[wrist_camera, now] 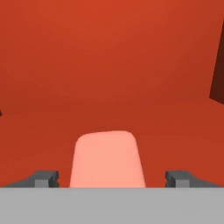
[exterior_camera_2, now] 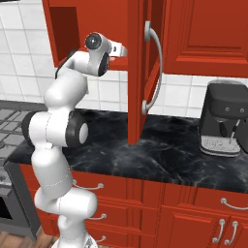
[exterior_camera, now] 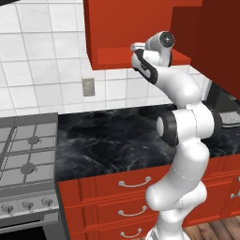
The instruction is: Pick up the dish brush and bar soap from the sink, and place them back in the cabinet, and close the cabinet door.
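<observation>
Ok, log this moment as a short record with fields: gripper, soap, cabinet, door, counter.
gripper: gripper open, reached into the cabinet, fingertips wide apart either side of the soap
bar soap: bar soap lies flat on the red cabinet floor between the fingertips, not clamped
cabinet: cabinet open, wrist at its shelf edge
cabinet door: cabinet door swung out, edge-on in the right base view, not yet closed
counter: coffee machine stands on the black counter

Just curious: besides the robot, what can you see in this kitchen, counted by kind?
Salmon-pink flat rectangular bar soap: 1
Open red cabinet door with silver bar handle: 1
Black coffee machine: 1
Grey gas stove: 1
Total: 4
</observation>
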Controlling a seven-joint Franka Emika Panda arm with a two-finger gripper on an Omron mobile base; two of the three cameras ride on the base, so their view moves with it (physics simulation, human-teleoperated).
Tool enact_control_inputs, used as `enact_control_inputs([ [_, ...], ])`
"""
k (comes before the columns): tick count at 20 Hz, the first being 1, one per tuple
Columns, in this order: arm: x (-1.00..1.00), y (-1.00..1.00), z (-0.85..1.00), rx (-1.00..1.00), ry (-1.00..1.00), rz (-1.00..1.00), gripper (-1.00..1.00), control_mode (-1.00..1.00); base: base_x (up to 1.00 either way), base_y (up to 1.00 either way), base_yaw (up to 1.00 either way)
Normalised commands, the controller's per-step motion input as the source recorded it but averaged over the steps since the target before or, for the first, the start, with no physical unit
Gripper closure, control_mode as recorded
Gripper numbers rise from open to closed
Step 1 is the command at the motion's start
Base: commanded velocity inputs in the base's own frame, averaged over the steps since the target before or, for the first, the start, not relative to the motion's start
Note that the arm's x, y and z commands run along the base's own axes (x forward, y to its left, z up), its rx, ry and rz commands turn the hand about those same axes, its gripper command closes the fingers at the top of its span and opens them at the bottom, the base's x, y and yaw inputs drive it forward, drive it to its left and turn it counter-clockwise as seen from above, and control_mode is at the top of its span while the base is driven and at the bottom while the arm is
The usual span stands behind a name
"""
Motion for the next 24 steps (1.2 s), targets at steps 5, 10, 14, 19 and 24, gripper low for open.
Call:
enact_control_inputs([
  [5,-0.01,0.00,-0.01,0.00,-0.01,0.00,-1.00,-1.00,0.00,0.00,0.00],
  [10,-0.29,0.00,-0.02,0.00,-0.07,0.00,-1.00,-1.00,0.00,0.00,0.00],
  [14,-0.59,0.00,0.00,0.00,-0.04,0.00,-1.00,-1.00,0.00,0.00,0.00],
  [19,-0.80,0.00,0.00,0.00,0.00,0.00,-1.00,-1.00,0.00,0.00,0.00],
  [24,-0.81,0.00,0.03,0.00,0.04,0.00,-1.00,-1.00,0.00,0.00,0.00],
])
